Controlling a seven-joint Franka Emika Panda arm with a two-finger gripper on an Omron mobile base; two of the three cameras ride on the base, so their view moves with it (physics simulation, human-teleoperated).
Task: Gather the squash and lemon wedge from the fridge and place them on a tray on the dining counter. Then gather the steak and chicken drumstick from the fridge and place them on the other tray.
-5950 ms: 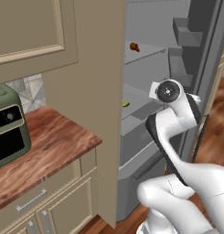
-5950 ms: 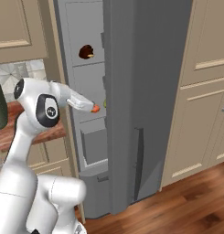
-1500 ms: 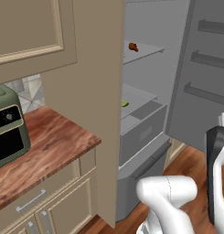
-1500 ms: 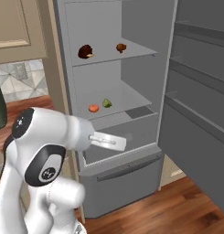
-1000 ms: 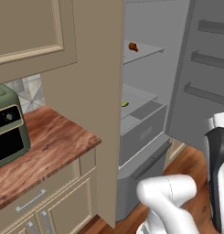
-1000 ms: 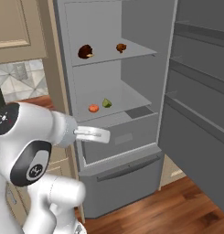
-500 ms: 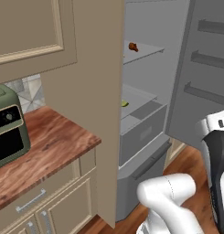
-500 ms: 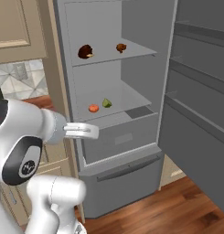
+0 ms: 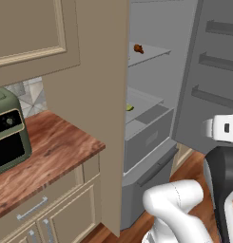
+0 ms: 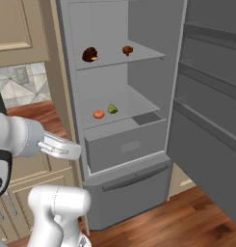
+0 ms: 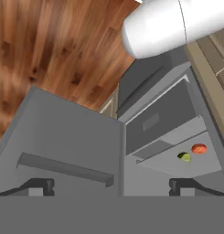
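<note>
Now the fridge (image 10: pixel 138 96) stands with its door swung wide.
Inside, its lower shelf (image 10: pixel 124 108) carries the lemon wedge (image 10: pixel 112 109) just beside a small orange item (image 10: pixel 98 114); two dark foods sit on the shelf above. The claw (image 11: pixel 111 186) hangs fully open and empty, looking down on the fridge.

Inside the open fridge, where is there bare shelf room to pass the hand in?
In the tall grey fridge, the upper shelf is bare between the dark brown lump and the small brown piece. The lower shelf is bare right of the yellow-green lemon wedge; it is crowded left, where the small orange item sits close beside it.
</note>
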